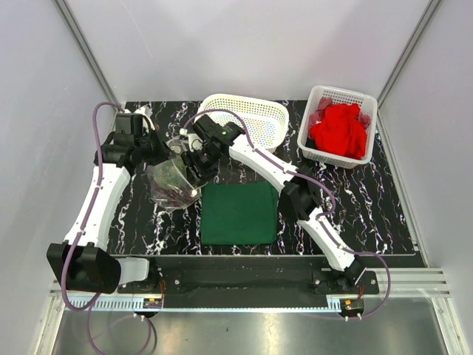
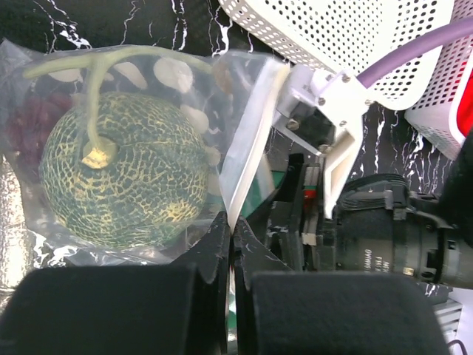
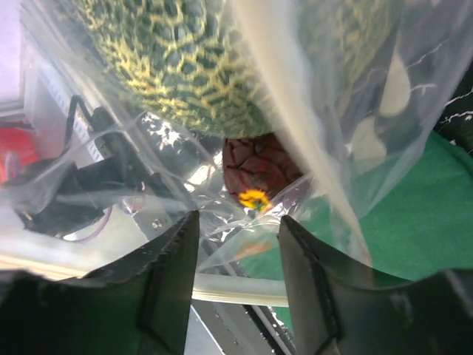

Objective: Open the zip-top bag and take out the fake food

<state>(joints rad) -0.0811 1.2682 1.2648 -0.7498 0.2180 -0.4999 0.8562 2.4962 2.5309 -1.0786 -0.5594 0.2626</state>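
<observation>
The zip-top bag (image 1: 171,185) hangs lifted over the table's left middle, clear and crinkled. Inside it is the fake food: a round netted green melon (image 2: 122,170) with a pale stem, and dark red berry clusters (image 2: 29,126) behind it. My left gripper (image 2: 231,231) is shut on the bag's white zip edge (image 2: 247,148). My right gripper (image 3: 236,237) stands open at the bag's right edge, with loose film and the zip strip between its fingers (image 3: 168,277). In the right wrist view the melon (image 3: 185,66) and a dark red berry (image 3: 259,163) press against the film.
A dark green cloth (image 1: 239,213) lies flat just right of the bag. An empty white lattice basket (image 1: 247,118) stands at the back, and another white basket (image 1: 367,111) at the back right holds a red cloth (image 1: 338,131).
</observation>
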